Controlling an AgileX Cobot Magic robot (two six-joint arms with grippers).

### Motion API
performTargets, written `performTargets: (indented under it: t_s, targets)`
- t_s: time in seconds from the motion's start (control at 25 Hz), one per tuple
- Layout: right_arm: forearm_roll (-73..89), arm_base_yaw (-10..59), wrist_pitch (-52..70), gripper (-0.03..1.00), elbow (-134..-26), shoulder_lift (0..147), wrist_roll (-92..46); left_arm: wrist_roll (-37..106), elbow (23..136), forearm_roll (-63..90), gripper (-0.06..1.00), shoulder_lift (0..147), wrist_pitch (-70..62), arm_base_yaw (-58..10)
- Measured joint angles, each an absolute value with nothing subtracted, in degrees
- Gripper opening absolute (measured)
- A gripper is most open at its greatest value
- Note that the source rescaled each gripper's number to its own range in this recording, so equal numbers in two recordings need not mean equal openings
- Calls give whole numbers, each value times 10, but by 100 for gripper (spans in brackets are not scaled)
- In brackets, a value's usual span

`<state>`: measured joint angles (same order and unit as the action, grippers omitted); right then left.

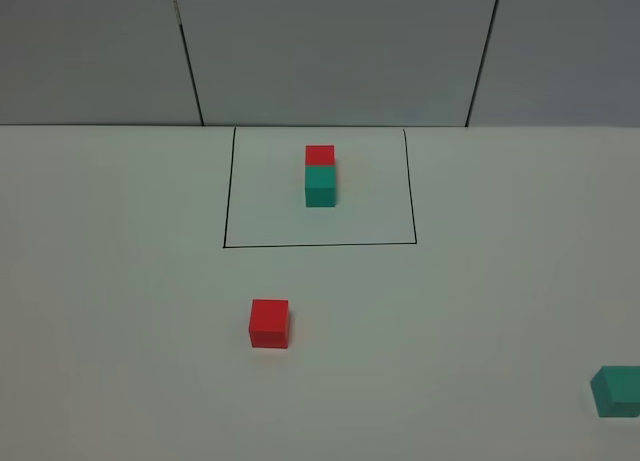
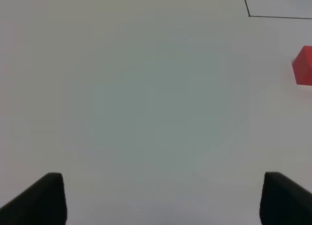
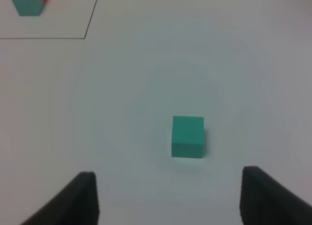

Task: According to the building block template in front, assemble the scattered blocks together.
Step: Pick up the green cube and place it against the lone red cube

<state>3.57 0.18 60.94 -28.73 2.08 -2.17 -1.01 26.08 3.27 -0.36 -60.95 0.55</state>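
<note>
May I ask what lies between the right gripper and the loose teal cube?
Right wrist view: only bare table separates right gripper and teal cube.

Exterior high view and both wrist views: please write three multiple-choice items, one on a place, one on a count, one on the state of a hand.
1. The loose teal cube lies: A outside the black rectangle, near the view's right edge; B inside that rectangle; C stacked on another cube.
2. Cubes on the table: A two; B three; C four.
3. The right hand is: A shut on a cube; B open, holding nothing; C out of view.
1 A: it sits far right of the outline. 2 C: two joined in the template, plus the loose red cube and the teal one. 3 B: its fingers stand apart, the teal cube untouched ahead.
</note>
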Motion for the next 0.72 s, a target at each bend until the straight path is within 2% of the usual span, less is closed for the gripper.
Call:
performTargets:
  t_s: [0.72]
  targets:
    - [36, 2, 609, 56, -287, 21, -22, -10, 261, 32, 91, -2, -610, 5]
